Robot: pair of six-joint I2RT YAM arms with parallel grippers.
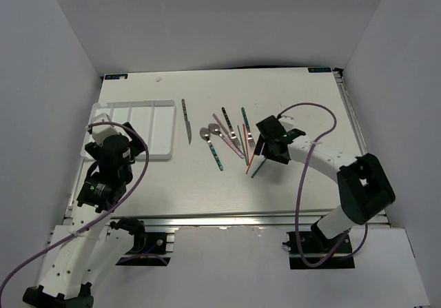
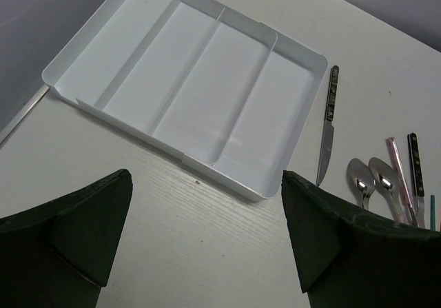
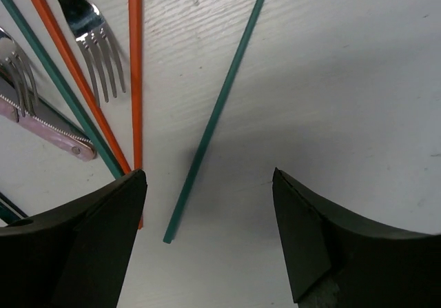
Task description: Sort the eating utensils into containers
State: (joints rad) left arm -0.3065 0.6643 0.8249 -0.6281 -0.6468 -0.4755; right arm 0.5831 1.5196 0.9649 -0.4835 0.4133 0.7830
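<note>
"Eating utensils (image 1: pixel 229 137): where do you have them?"

"They lie loose on your pale wood-grain worktop (image 1: pixel 207 198), fanned out right of the middle. All of them are outside the flat white plastic tray with long narrow compartments (image 1: pixel 157 125), which sits at the left. A silver knife with a dark handle (image 1: pixel 186 120) lies alone just beside the tray's right wall, with its blade pointing toward the arm bases."

"And your right tool?"

"Your right tool (image 3: pixel 210 246) hangs low over the right edge of the fan. Its black jaws are spread wide and hold nothing. A thin green chopstick (image 3: pixel 213 118) lies slanted on the worktop. Its near end sits between your two fingers, closer to the left one and touching neither. To the left of it you have two orange-red chopsticks (image 3: pixel 136 67) and a darker teal chopstick (image 3: pixel 52 67). There are also two silver forks (image 3: pixel 93 46) with their tines toward the camera, and a pink-handled serrated knife (image 3: pixel 48 132)."

"What about your left tool?"

"Your left tool (image 2: pixel 207 239) is just as wide apart and grips nothing. It hovers by the tray's near edge. Its wrist view looks along the tray's compartments. The dark-handled knife is off to the right, and two silver spoons (image 2: pixel 360 178) lie bowl beside bowl just past it."
</note>
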